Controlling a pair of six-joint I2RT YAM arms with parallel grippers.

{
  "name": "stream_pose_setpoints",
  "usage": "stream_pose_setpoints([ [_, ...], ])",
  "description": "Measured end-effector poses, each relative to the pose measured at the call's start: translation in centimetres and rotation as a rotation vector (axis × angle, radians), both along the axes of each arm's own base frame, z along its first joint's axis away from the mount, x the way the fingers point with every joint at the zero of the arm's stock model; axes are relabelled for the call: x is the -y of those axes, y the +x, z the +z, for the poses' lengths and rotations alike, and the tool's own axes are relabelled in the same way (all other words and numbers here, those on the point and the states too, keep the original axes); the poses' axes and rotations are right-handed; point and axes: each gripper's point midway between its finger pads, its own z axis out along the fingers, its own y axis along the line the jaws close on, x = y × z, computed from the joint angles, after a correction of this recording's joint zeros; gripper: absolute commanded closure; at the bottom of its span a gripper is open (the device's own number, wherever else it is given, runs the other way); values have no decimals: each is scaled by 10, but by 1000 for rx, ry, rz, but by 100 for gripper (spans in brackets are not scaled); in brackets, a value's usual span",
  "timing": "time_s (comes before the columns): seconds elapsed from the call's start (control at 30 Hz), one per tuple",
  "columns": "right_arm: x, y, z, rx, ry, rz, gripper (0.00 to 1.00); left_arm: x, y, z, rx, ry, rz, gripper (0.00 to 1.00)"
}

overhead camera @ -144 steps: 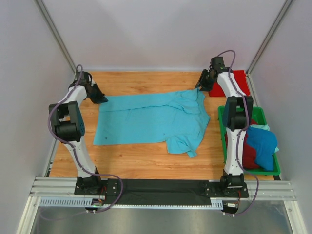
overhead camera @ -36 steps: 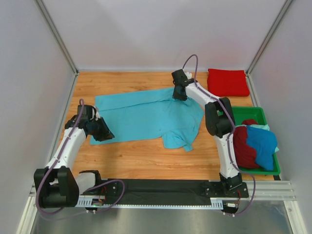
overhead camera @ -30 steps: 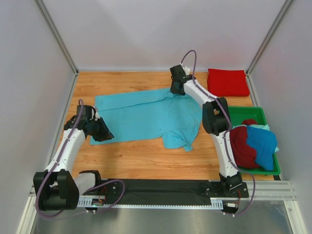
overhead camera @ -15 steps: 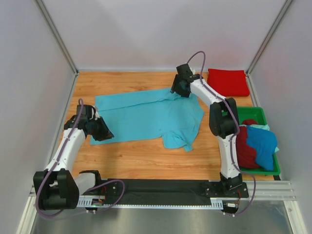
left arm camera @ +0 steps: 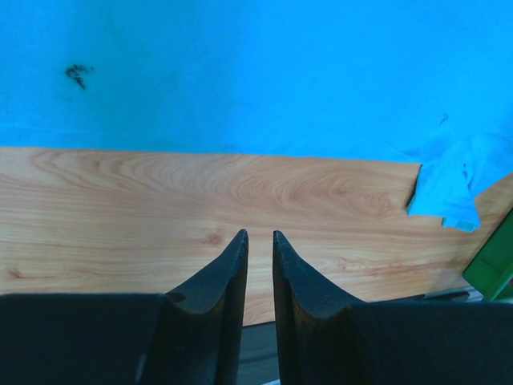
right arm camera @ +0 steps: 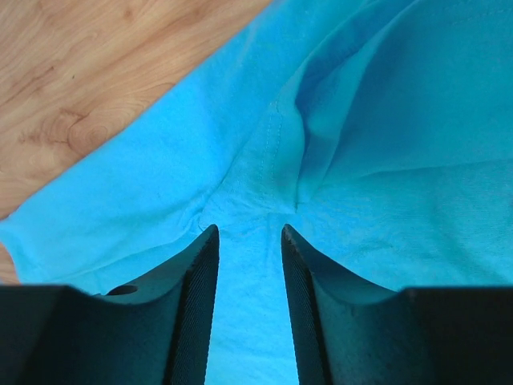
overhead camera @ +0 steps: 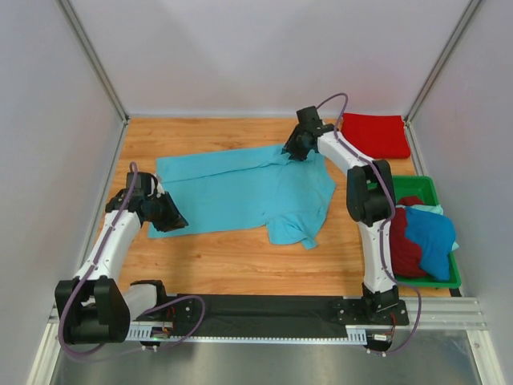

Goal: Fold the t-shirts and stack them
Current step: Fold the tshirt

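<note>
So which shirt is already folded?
The bright red shirt, a neat rectangle at the far right. The turquoise shirt lies spread out; the others are heaped in the green tray.

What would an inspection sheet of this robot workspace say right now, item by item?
Surface: wooden table, grain showing.
Job's things: turquoise t-shirt spread out mid-table; red t-shirt folded at the far right corner; dark red t-shirt and blue t-shirt heaped in the green tray.
Clutter: nothing seen.
Grippers: left gripper over bare wood beside the turquoise t-shirt's near edge, fingers almost together, nothing between; right gripper open over the cloth at its far edge.
Cables: purple cable along each arm, looping near the bases.
Surroundings: white walls, metal frame posts.
</note>
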Motion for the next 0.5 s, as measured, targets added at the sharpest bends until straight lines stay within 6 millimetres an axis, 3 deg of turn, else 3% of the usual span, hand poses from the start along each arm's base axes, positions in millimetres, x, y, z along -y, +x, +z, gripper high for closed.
stream_pose_setpoints([
  [0.5,1,-7,-30,-44,-4,-2,59,0,1,-4,-12,0,-7,78],
])
